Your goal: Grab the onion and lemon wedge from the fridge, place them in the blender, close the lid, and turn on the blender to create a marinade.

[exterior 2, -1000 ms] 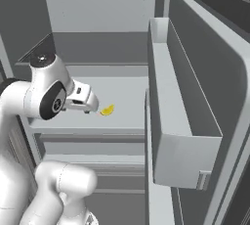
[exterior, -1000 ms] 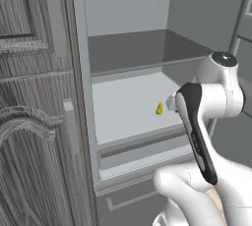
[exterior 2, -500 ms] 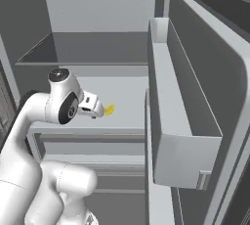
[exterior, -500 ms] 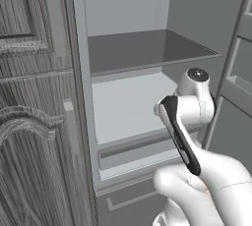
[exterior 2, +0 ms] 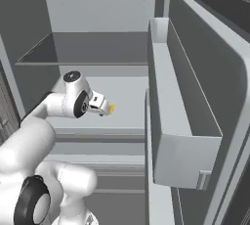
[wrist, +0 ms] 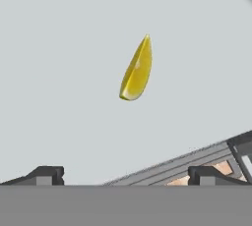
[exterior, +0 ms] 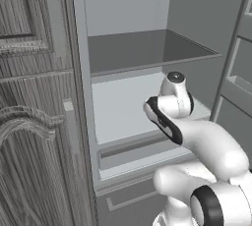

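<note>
Gripper (wrist: 125, 175) jaws stand wide apart, holding nothing, inside the open fridge (exterior 2: 97, 33). Lemon wedge (wrist: 136, 70) lies on the pale lower shelf (exterior 2: 128, 99), just ahead of the fingertips (wrist: 47, 175) and not touching them.

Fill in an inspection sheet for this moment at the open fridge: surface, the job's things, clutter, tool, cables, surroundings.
Surface: pale lower shelf inside the tall light-grey metal fridge; a darker shelf sits above it.
Job's things: tiny bright yellow lemon wedge lies on the pale shelf, untouched. Onion, blender, lid: nothing seen.
Clutter: nothing seen.
Tool: two-finger tool open, pointed at the wedge, fingertips short of it, nothing held.
Cables: nothing seen.
Surroundings: dark carved wood-grain cabinet left of the fridge; fridge door with a grey bin swung open on the right.
</note>
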